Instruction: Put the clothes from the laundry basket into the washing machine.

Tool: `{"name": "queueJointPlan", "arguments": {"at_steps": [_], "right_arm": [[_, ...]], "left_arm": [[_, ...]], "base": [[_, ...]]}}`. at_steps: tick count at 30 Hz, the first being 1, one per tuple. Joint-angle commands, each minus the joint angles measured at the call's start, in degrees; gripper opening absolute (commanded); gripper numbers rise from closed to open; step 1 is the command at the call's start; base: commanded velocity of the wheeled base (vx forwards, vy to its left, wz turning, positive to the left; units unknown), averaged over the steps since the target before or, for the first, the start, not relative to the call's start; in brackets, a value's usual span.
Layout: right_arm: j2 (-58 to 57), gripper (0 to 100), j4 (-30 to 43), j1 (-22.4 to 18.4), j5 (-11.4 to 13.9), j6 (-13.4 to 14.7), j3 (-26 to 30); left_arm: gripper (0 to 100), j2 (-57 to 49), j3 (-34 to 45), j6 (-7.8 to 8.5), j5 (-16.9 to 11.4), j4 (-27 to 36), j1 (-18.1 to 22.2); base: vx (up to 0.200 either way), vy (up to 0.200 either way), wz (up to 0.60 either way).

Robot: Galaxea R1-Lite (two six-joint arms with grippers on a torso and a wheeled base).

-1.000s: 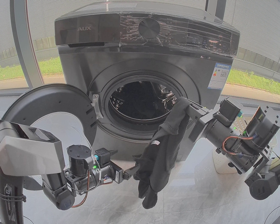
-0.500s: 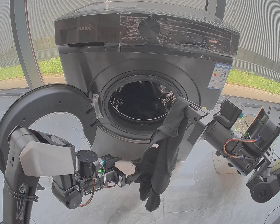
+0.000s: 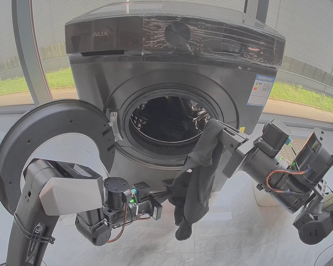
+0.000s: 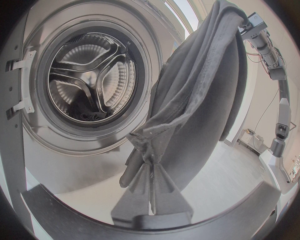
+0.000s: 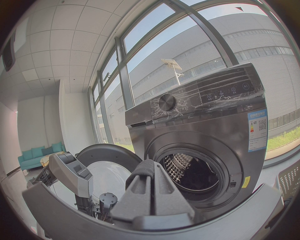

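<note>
Left gripper, low in front of the machine, fingers closed narrow on the lower fold of the dark garment. The garment hangs in the air just outside the drum opening, tail dangling above the floor. Right gripper is clamped on its top end, level with the opening's right rim. White laundry basket on the floor right of the machine, behind the right arm; contents can't be seen. Door swung open to the left. Washing machine drum holds a dark cloth at the bottom. Since 1 s ago: left arm moved right, toward the right arm, the garment's lower part lifted and bunched; right gripper barely shifted.
</note>
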Motion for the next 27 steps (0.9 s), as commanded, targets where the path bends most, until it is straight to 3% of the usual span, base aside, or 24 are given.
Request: {"name": "queueJointPlan", "arguments": {"at_steps": [1,9,13,19,27], "right_arm": [[0.0,0,0.0,-0.4,-0.1,0.1,0.9],[0.3,0,0.2,-4.8,-0.5,0.1,1.3],[1.7,0,-0.2,-8.3,0.0,0.6,2.4],[3.5,0,-3.0,-8.4,-0.1,0.6,3.6],[3.3,0,-2.6,-7.1,-0.4,0.6,2.3]], "left_arm": [[0,0.1,-0.6,0.07,-0.3,0.0,-0.4],[0,-5.4,1.6,0.51,0.5,-0.4,1.9],[0,-13.4,8.8,0.51,1.2,-0.4,2.3],[0,-18.8,13.0,0.51,1.2,-0.4,3.2],[0,-15.6,14.6,0.68,0.6,-0.4,1.9]], "base": [[0.0,0.0,0.0],[0.0,0.0,0.0],[0.0,0.0,0.0],[0.0,0.0,0.0],[0.0,0.0,0.0]]}}
